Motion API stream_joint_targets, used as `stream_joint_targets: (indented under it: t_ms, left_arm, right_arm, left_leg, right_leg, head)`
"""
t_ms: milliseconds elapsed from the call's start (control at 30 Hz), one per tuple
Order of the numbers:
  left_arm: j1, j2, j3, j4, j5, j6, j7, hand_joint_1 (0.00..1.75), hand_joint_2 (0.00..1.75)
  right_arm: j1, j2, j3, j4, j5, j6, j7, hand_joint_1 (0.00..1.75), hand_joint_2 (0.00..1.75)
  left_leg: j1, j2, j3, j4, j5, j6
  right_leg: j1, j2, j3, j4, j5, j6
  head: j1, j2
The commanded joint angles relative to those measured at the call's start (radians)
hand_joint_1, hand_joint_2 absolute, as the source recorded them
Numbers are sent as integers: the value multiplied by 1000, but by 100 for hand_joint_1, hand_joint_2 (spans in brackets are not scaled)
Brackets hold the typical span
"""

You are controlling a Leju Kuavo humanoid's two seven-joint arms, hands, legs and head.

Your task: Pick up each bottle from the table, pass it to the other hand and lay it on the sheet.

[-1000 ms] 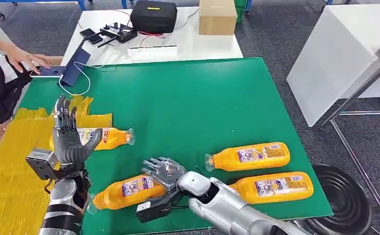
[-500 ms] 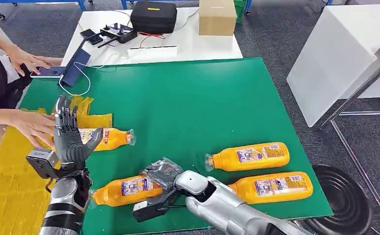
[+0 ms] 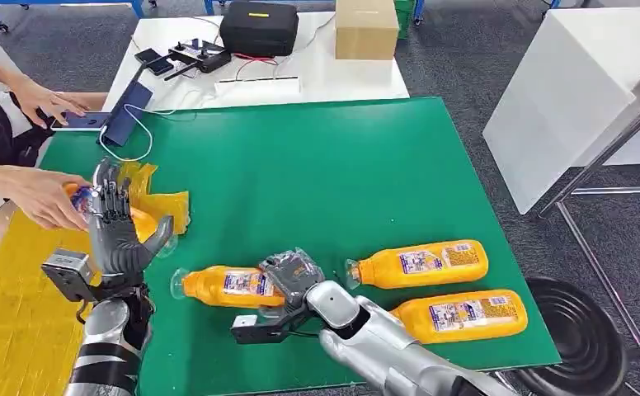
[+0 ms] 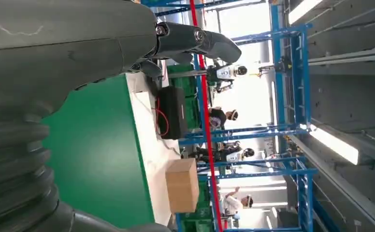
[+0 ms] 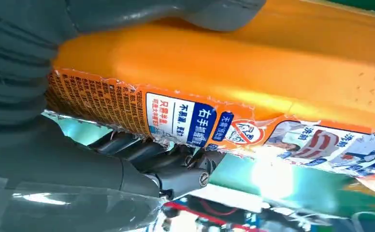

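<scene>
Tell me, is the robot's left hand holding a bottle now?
No, the head view shows the left hand raised with fingers spread, while the right hand grips a bottle.

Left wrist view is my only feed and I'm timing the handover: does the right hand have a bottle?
Observer: Yes. The right hand grips an orange bottle at its base end, with the cap pointing toward the left hand.
Operator: Is the left hand free?
Observer: It is raised with its fingers spread, holding nothing.
Operator: Anything close to it?
Observer: A person's hand holds a second bottle over the yellow sheet, just beyond it.
</scene>
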Motion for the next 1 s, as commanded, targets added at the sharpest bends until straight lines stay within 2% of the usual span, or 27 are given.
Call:
stream_joint_targets:
  t_ms: [33, 67, 100, 167, 200, 800, 1000]
  left_arm:
    - [-12, -12, 9, 5, -14, -10, 0, 0, 175]
    - [-7, -11, 12, -2, -14, -9, 1, 0, 175]
    - [-2, -11, 14, -8, -15, -9, 1, 0, 175]
    - [3, -10, 16, -13, -17, -9, 3, 0, 175]
    - [8, -11, 20, -17, -17, -9, 3, 0, 175]
    - [18, -15, 20, -23, -18, -10, 3, 0, 175]
    - [33, -20, 13, -44, -17, -10, 5, 0, 175]
  right_arm:
    - [30, 17, -150, -12, 99, -50, 3, 129, 175]
    - [42, 16, -169, -48, 103, -54, -5, 93, 175]
    - [48, 12, -176, -72, 108, -49, -8, 138, 175]
    - [49, 11, -181, -87, 108, -46, -8, 150, 175]
    - [59, 9, -194, -115, 110, -57, -15, 175, 175]
    - [99, 9, -246, -191, 111, -113, -33, 175, 175]
    - [153, 2, -337, -287, 146, -213, -5, 175, 175]
  left_leg:
    - [1, -2, 1, 0, -1, -1]
    - [3, -3, 4, 2, -4, -2]
    - [1, -2, 0, 0, -1, -1]
    - [1, -1, 0, 0, -1, -1]
    - [1, -1, 1, 1, -2, -1]
    - [1, -1, 0, 0, -1, -1]
    - [1, -2, 0, 0, -1, -1]
  right_leg:
    - [1, 0, 1, 0, -1, 0]
    - [2, 0, 5, 1, -3, -1]
    - [1, 0, 1, 0, -1, 0]
    - [1, 0, 0, 0, -1, 0]
    - [1, 1, 1, 0, -1, 0]
    - [1, 0, 1, 0, -1, 0]
    - [1, -1, 1, 0, -1, 0]
  head:
    - [0, 0]
    - [0, 0]
    - [0, 0]
    - [0, 0]
    - [0, 0]
    - [0, 0]
    - [0, 0]
